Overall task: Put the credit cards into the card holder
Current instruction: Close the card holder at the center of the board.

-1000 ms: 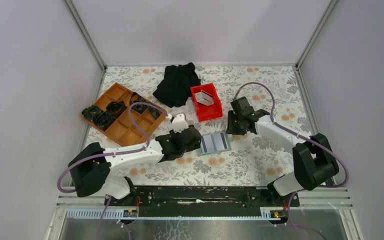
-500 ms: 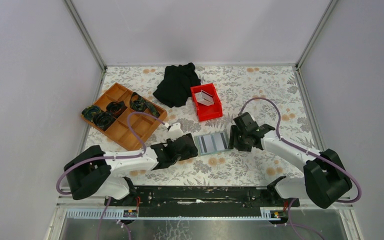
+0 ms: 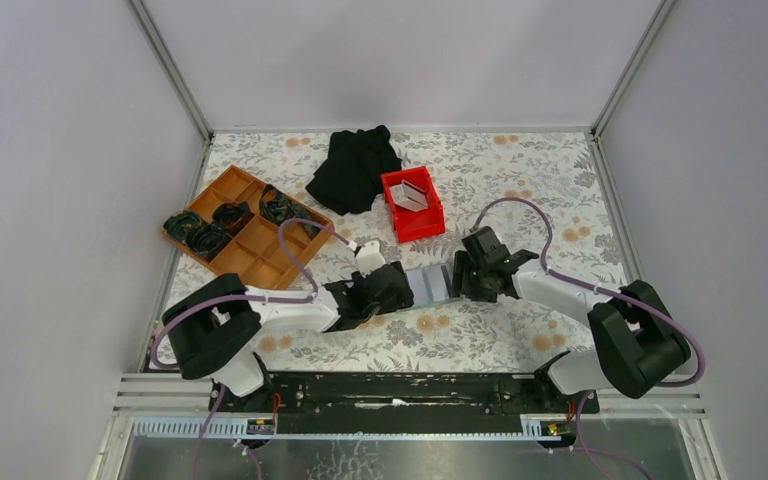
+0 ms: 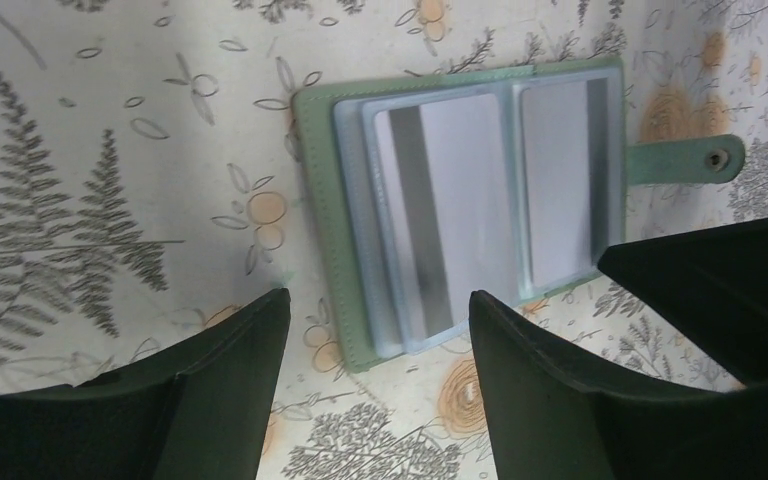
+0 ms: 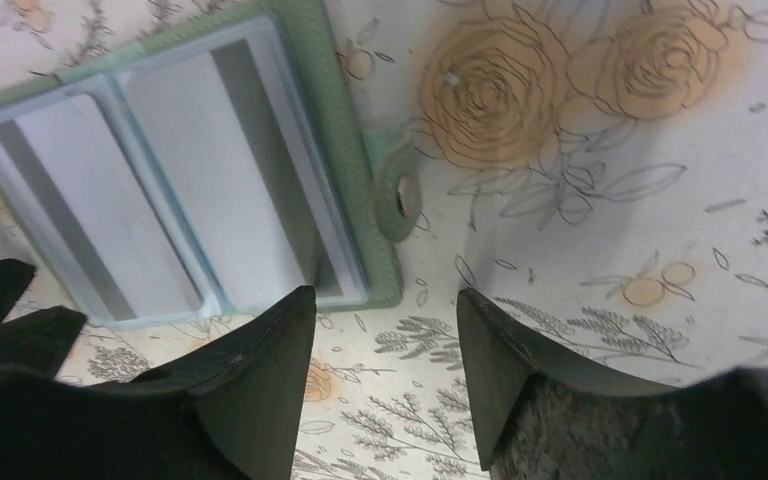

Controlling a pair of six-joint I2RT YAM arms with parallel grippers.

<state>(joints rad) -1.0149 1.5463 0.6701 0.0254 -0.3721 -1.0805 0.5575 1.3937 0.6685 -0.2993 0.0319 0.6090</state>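
Observation:
The grey-green card holder [image 3: 428,284] lies open on the floral table between my two grippers. Its clear slots hold two light cards with dark stripes, seen in the left wrist view [image 4: 450,210] and the right wrist view [image 5: 230,200]. The snap tab [image 5: 400,195] sticks out on its right side. My left gripper [image 3: 398,286] is open and empty at the holder's left edge [image 4: 320,200], its jaws [image 4: 378,300] astride the near corner. My right gripper [image 3: 458,280] is open and empty at the holder's right edge [image 5: 345,150], with its jaws [image 5: 385,292] just short of the tab. More cards [image 3: 410,195] stand in a red bin.
The red bin [image 3: 412,225] stands behind the holder. A black cloth [image 3: 355,165] lies behind it to the left. An orange compartment tray [image 3: 245,250] with dark items sits at the left. The right gripper's finger [image 4: 720,290] shows in the left wrist view.
Both grippers have come down at the holder and opened wider: the left one at its left edge, the right one at its right edge. The holder has stayed put.

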